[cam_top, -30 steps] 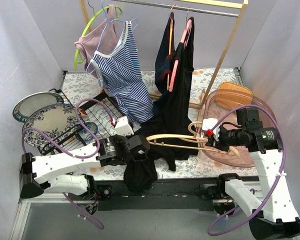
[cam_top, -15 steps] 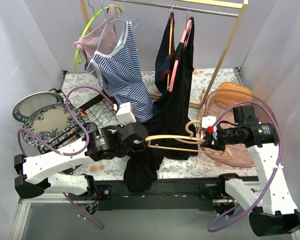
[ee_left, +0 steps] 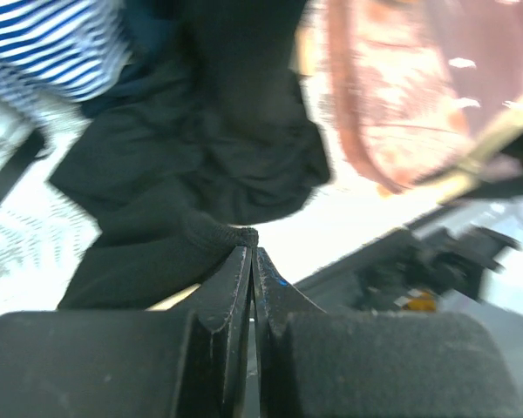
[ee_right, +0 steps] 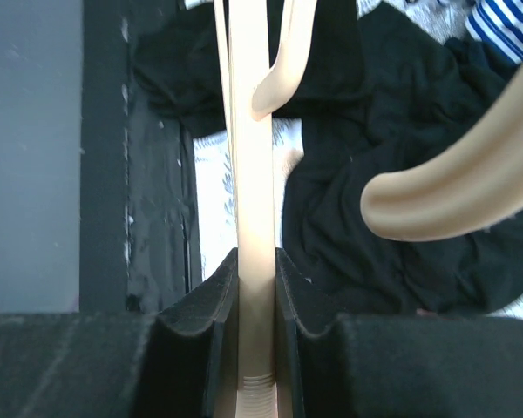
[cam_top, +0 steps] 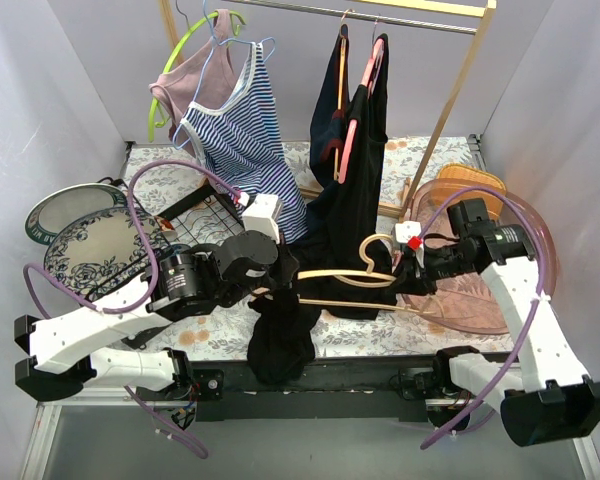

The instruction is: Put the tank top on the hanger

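Nearest, the tank top (cam_top: 280, 345) sags over the front edge of the counter (cam_top: 365, 340). Its upper hem is pinched in the left tool (ee_left: 251, 252), whose tips are pressed together on the cloth, apparently to raise an opening toward the hanger. Just beyond, the hanger (cam_top: 340, 275) is held roughly level above the counter, a straight part of it clamped by the right tool (ee_right: 255, 261), so one arm points at the fabric. Farther back, a striped top (cam_top: 245, 140) hangs from the rail (cam_top: 410, 21).
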Robot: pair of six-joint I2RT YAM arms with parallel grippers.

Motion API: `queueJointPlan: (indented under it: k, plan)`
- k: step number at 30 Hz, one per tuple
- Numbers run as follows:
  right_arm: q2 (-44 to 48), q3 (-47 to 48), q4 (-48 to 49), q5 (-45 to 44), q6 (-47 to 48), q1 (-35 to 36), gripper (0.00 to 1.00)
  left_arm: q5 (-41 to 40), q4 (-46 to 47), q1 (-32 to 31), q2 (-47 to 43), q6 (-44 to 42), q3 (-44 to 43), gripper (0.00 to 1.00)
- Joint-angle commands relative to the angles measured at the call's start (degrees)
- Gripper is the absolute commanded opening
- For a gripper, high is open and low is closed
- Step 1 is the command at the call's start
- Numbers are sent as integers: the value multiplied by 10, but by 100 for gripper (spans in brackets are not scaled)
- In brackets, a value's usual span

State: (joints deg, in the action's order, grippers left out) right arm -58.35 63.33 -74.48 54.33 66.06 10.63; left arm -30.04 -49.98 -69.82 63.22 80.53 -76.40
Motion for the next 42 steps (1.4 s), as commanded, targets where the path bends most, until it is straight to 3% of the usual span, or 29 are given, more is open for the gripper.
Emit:
queueJointPlan:
  k: [1, 11, 12, 15, 16, 19, 23, 30, 36, 42]
  plan:
    - [-28, 26, 49, 90, -36, 10, 1, 85, 84, 3, 0, -42, -22, 0]
    - [-55, 36, 266, 111, -257, 26, 1, 92, 98, 4, 9, -51, -41, 1]
    - [-58, 40, 289, 116, -289, 34, 1, 95, 106, 4, 12, -54, -38, 21]
    - [-78, 63, 301, 130, -313, 50, 1, 108, 103, 4, 23, -64, -42, 54]
    - [-84, 69, 301, 131, -320, 54, 1, 110, 99, 4, 23, -73, -47, 77]
    - [-93, 88, 302, 130, -323, 64, 1, 149, 86, 4, 4, -133, -65, 91]
    - [-87, 80, 311, 117, -316, 76, 1, 202, 88, 4, -43, -232, -87, 95]
    - [-76, 52, 269, 62, -221, 100, 1, 192, 5, 4, -35, -367, -195, 98]
    - [-68, 68, 166, -6, -70, 105, 1, 243, -40, 4, 19, -412, -181, 98]
    - [-56, 73, 126, -21, -7, 122, 1, 297, -23, 5, 67, -434, -128, 98]
